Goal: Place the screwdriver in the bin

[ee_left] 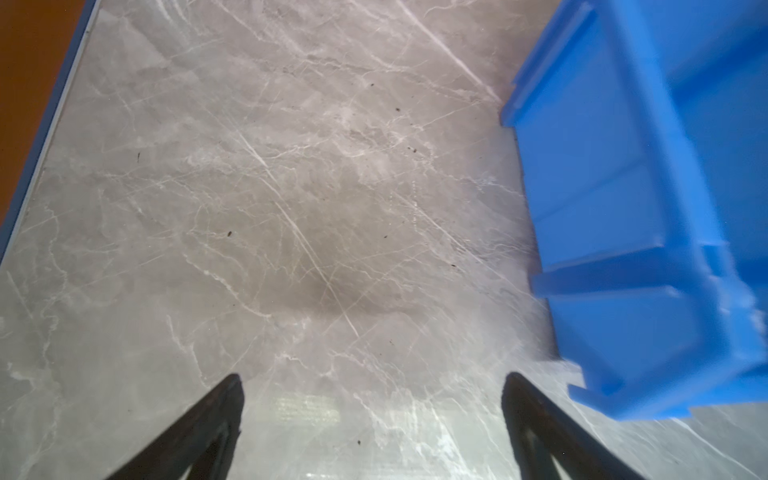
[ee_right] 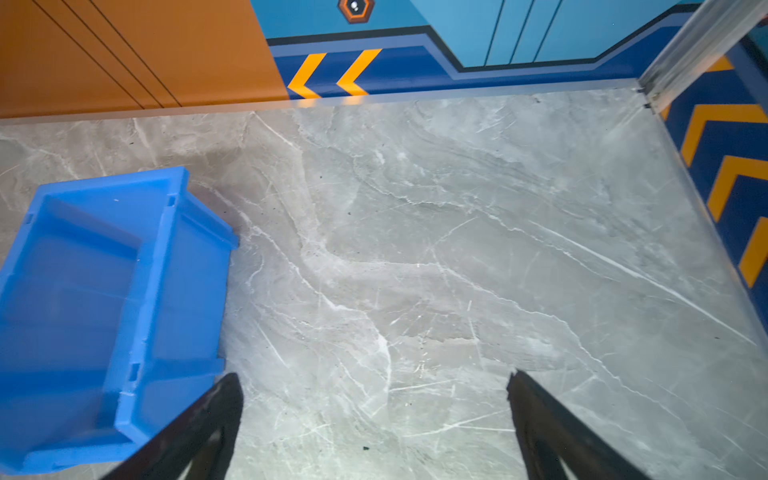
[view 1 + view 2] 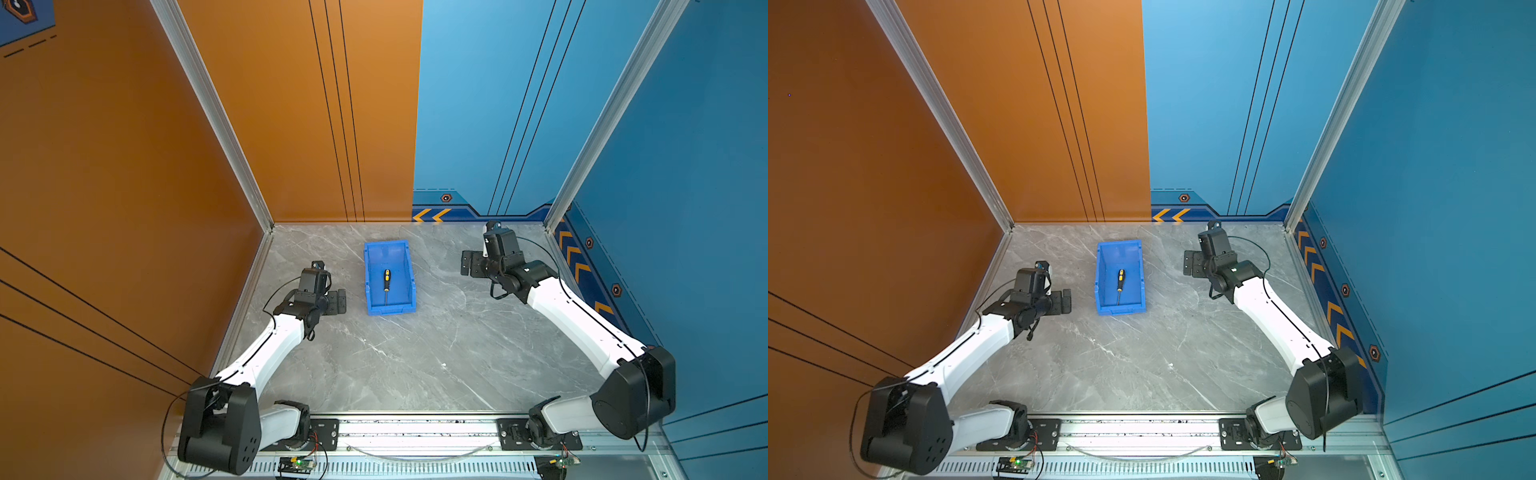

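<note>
The screwdriver (image 3: 387,286) lies flat inside the bin (image 3: 367,274), lengthwise, handle at the far end, while the left gripper (image 3: 340,301), the nearer, and the right gripper (image 3: 467,264) flank the bin without touching it, both spread wide and empty.

The left arm (image 3: 274,345) and right arm (image 3: 582,316) wear smooth white shells between bulky, rounded black joint housings (image 3: 631,399). A thin black cable (image 3: 558,270) loops off each arm just behind the left gripper (image 3: 341,301) and right gripper (image 3: 464,264), whose boxy black mounts carry black, tapering fingers (image 1: 199,432).
</note>
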### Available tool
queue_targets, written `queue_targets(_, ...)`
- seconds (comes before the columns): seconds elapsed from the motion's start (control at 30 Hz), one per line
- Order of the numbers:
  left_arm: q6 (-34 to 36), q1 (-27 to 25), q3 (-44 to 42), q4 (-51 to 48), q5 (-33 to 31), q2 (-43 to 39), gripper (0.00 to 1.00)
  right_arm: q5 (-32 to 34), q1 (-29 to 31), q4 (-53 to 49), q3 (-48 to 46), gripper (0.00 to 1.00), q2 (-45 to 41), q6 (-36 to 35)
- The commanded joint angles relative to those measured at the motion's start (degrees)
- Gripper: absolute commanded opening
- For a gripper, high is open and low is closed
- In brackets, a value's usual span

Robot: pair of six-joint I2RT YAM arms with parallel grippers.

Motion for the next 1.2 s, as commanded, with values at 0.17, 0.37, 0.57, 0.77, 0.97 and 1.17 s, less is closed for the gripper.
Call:
queue_targets(0.17,5.36,2.95,1.25,11.54,-7.7,4.2,0.98,4.16,-11.2,7.64,-12.97,1.0,-10.18,2.61)
queue_targets(0.37,7.8,4.53,-2.78,18.0,-9.26,3.39,0.98,11.13,-16.85,10.59,-21.23,1.0,-11.74,7.39)
queue_targets(0.57,11.17,6.17,-9.24,25.95,-8.21,1.36,0.98,2.43,-17.83,33.5,-38.01,1.0,-19.34,-3.08)
queue_targets(0.77,11.88,7.63,-16.16,35.63,-4.08,0.86,0.98,3.0,-16.37,39.95,-44.53,1.0,-21.15,-8.81)
queue_targets(0.97,11.59,7.72,-18.7,44.43,-0.39,4.57,0.98,1.75,-16.16,49.95,-48.82,1.0,-17.36,-10.46)
queue_targets(1.17,12.22,8.51,-20.45,55.07,2.99,7.23,0.98,3.6,-16.18,58.2,-51.66,1.0,-12.42,-11.92)
